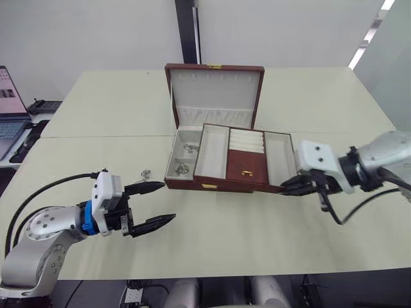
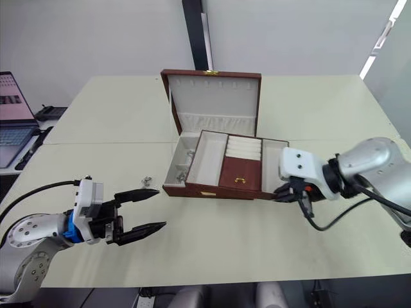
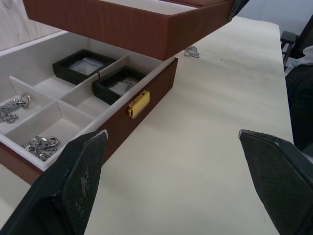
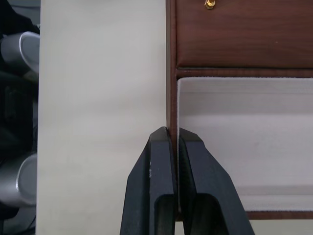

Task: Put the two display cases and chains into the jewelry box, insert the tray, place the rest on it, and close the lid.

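The jewelry box (image 1: 191, 185) stands open at the table's middle, its lid (image 1: 215, 90) upright at the back. The tray (image 1: 214, 151) hovers tilted over the box, offset to the right, so the box's left compartments stay uncovered. My right gripper (image 1: 297, 185) is shut on the tray's front rim. In the left wrist view, two display cases (image 3: 84, 66) (image 3: 120, 84) lie in the box under the tray, with chains (image 3: 41, 145) in the nearer compartments. Another chain (image 1: 145, 174) lies loose on the table left of the box. My left gripper (image 1: 169, 202) is open and empty just in front of it.
A laptop (image 1: 9, 122) and dark desk items (image 1: 42, 104) sit at the far left edge. A black pillar (image 1: 187, 32) rises behind the table. Bare tabletop stretches in front of the box and to both sides.
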